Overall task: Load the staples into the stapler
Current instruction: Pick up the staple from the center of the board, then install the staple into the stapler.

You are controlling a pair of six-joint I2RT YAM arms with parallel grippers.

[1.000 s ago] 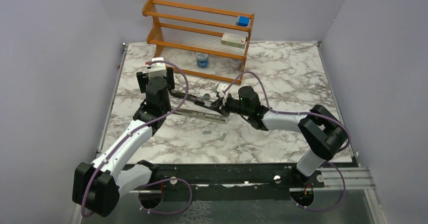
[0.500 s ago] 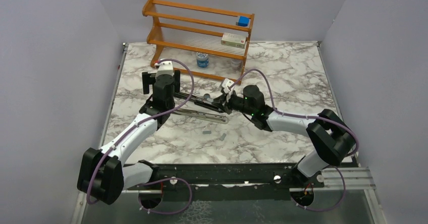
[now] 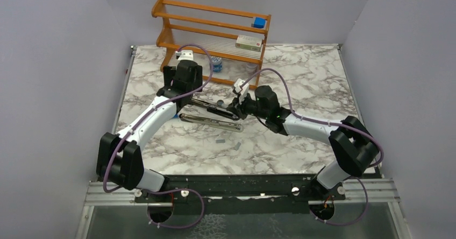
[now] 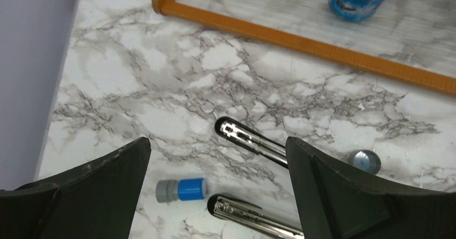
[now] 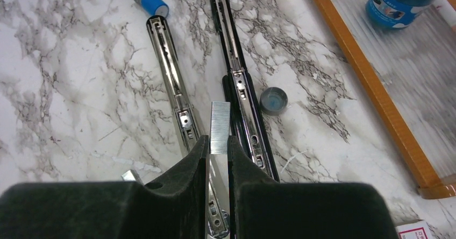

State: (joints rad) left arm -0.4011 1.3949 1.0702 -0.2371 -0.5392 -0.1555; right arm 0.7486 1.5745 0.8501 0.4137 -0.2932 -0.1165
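Swinging down and in toward the stapler [image 3: 211, 113] over the last second, the left arm now reaches toward the rack [image 3: 215, 23], and the left claw [image 4: 218, 142] has gone from part-open to its widest. It holds nothing. The move brings it nearer to the other arm.

The stapler lies folded open on the marble surface [image 3: 301, 77] between the two arms. Its two long bars are spread side by side with both channels facing up, ready to take a refill.

The right claw [image 5: 218, 145] is nearly closed on the near end of a strip of staples [image 5: 220, 121]. The strip juts forward, lengthwise to the bars, above the gap between them and just beside the black bar's channel. That alignment suggests it is about to be lowered or slid into the track, which will call for a small sideways correction and a flat approach. A tilted strip could catch on the channel wall or snap.

Two loose bits that may be more staples lie on the surface nearer the bases. A grey cap [image 5: 273, 100] sits just beside the black bar.
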